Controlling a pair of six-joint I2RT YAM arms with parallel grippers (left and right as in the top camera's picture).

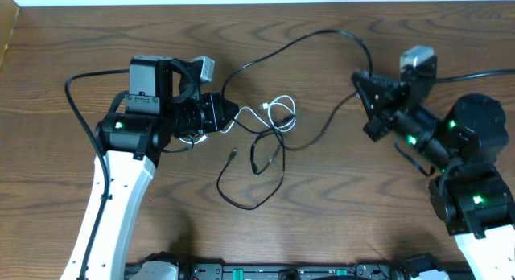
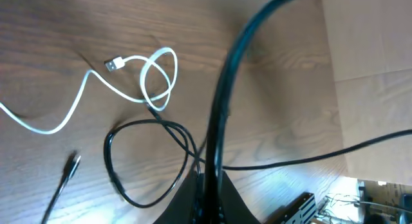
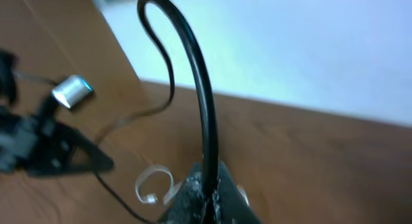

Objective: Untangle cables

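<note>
The black cable arcs between my two grippers, then runs down into loose loops on the wooden table, ending in a small plug. The white cable lies coiled in a small loop just right of my left gripper, crossing the black loops. My left gripper is shut on the black cable, which rises from its jaws; the white cable lies beyond. My right gripper is shut on the black cable at its jaws. The white cable shows below.
The table's far edge runs along the top. Robot base hardware sits at the front edge. The left arm's thick black wire loops at the far left. The right arm's body fills the right side.
</note>
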